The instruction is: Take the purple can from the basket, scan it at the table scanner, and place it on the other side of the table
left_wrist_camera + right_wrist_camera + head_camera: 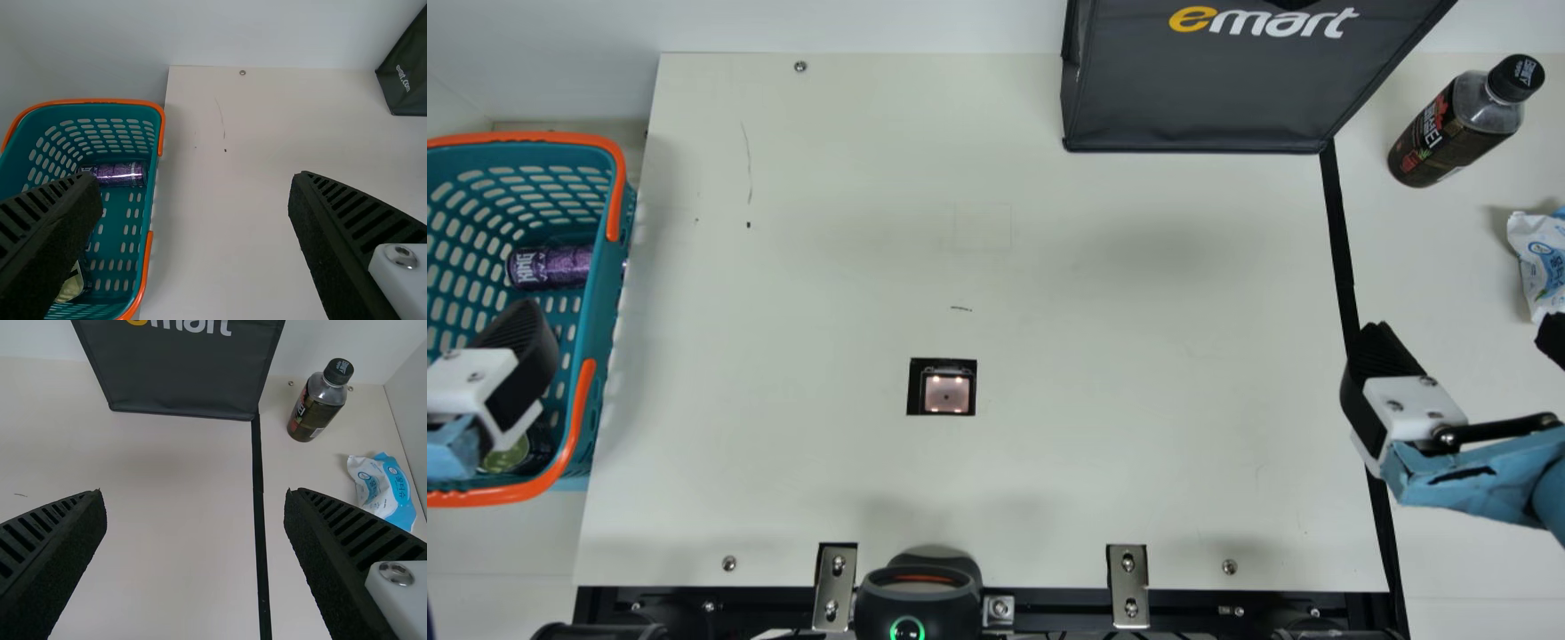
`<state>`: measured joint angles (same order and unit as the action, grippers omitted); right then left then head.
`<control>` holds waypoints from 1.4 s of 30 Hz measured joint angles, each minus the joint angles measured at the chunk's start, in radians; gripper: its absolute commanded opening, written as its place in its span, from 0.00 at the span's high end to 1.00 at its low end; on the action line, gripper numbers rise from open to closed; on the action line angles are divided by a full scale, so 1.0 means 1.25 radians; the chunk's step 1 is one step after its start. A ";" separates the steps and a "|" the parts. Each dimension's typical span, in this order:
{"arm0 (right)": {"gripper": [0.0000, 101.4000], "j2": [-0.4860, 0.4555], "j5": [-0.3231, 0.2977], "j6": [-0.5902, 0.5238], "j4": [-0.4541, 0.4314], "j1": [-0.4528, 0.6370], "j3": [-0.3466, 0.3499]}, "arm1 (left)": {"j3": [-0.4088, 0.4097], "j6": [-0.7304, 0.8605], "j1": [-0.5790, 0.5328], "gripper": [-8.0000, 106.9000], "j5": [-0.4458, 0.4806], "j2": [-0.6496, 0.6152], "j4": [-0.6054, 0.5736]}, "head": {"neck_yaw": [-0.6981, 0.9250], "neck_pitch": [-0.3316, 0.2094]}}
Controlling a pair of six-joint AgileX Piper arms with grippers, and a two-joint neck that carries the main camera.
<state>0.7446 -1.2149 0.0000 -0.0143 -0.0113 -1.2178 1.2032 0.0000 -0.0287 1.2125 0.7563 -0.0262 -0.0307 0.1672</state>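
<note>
The purple can lies on its side in the teal basket, at the table's left. Over the basket, nearer the front than the can, my left gripper hangs. In the left wrist view, that gripper is open, fingers wide apart, and the purple can shows beside one fingertip. The table scanner is lit, set into the middle of the table. At the right, over the black line, is my right gripper; in its wrist view the gripper stands open and holds nothing.
A dark bag stands at the back, right of centre. Past the black line are a bottle and a white-blue packet. Another item with a pale green face sits in the basket's front. The basket has orange handles.
</note>
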 measured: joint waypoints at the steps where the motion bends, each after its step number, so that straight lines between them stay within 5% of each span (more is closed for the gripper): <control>1: 0.06 0.000 0.000 0.000 0.000 0.000 0.000 | 0.000 0.000 0.000 0.15 0.000 0.000 0.000 | 0.001 0.001; 18: 0.06 0.000 0.000 0.000 0.000 0.000 0.000 | 0.000 0.000 0.000 0.15 0.000 0.000 0.000 | 0.274 0.001; 42: 0.06 0.000 0.001 0.000 0.000 0.000 0.000 | -0.004 -0.052 0.065 0.15 0.003 0.024 0.021 | 0.279 0.001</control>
<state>0.7446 -1.2135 0.0000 -0.0143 -0.0113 -1.2178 1.1977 -0.0645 0.0523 1.2162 0.7865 0.0000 0.3175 0.1687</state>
